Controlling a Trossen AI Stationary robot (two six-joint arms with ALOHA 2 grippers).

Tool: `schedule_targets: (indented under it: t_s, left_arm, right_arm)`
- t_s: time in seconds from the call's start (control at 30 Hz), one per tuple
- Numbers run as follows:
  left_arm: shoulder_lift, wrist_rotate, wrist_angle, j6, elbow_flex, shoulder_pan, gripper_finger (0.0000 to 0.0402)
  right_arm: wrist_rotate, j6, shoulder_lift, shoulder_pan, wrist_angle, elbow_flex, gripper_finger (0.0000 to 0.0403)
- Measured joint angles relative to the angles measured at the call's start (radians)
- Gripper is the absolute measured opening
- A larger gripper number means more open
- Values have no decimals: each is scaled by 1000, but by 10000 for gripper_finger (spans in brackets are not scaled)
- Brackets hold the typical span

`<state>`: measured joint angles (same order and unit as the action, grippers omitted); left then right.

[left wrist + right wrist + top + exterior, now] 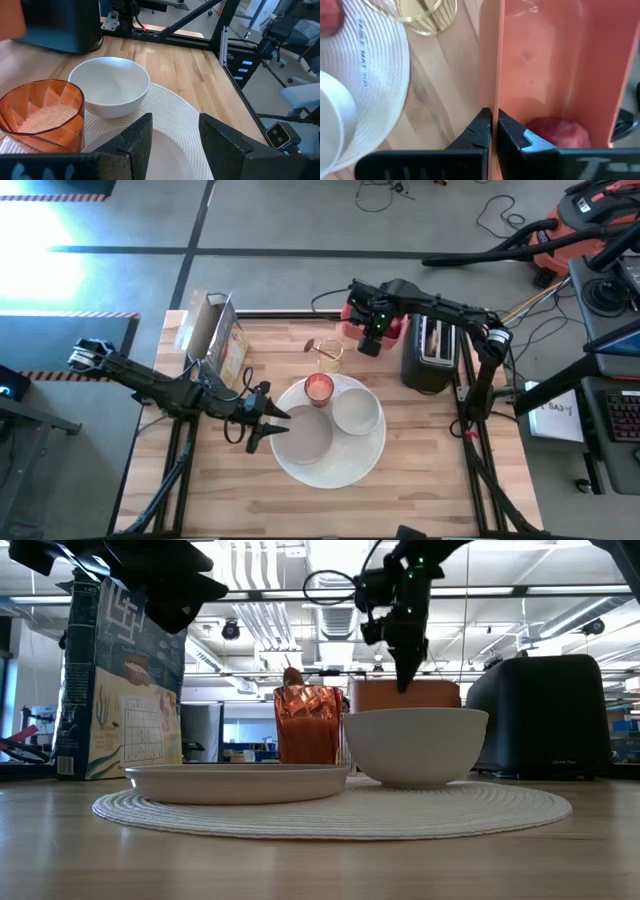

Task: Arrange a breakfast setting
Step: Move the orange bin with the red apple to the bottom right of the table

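A round white woven mat (345, 465) carries a small white plate (305, 435), a white bowl (357, 412) and a pink-red cup (319, 388). My left gripper (270, 430) is open and hovers over the plate's left edge; it also shows in the left wrist view (175, 125). My right gripper (369, 345) is at the table's far side, shut on the wall of a salmon-red container (540, 65). A dark-red fruit (560, 135) lies in the container. A clear glass with gold cutlery (330, 353) stands beside it. My right gripper pinches the container's thin upright side wall (492, 95) at its rim, with one finger inside the container and one outside. The fingers come from above, pointing down. In the low view the container (405, 695) stands upright behind the bowl.
A cereal box (215, 335) stands at the far left of the table and a dark toaster (430, 352) at the far right. Bare wood lies in front of the mat and to its left and right.
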<state>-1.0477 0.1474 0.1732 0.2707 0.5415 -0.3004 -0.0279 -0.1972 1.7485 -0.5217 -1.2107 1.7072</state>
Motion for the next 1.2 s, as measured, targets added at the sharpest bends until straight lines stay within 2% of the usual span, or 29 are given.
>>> schedule_targets:
  t_s: [0.27,0.47,0.7,0.93,1.2]
  left_arm:
    - [0,-1,0,0,0,0,146]
    - [0,-1,3,-19,0,0,146]
    - [0,-1,8,-27,0,0,146]
    - [0,-1,28,-27,0,0,146]
    - [-10,-1,58,-28,1,-3,146]
  right_arm:
    - [-21,63,-1,38,-111,142,8]
    - [-25,132,-1,118,-219,226,8]
    - [-25,222,-1,256,-276,287,8]
    - [-25,354,-1,412,-357,295,8]
    - [-25,544,-19,597,-361,290,8]
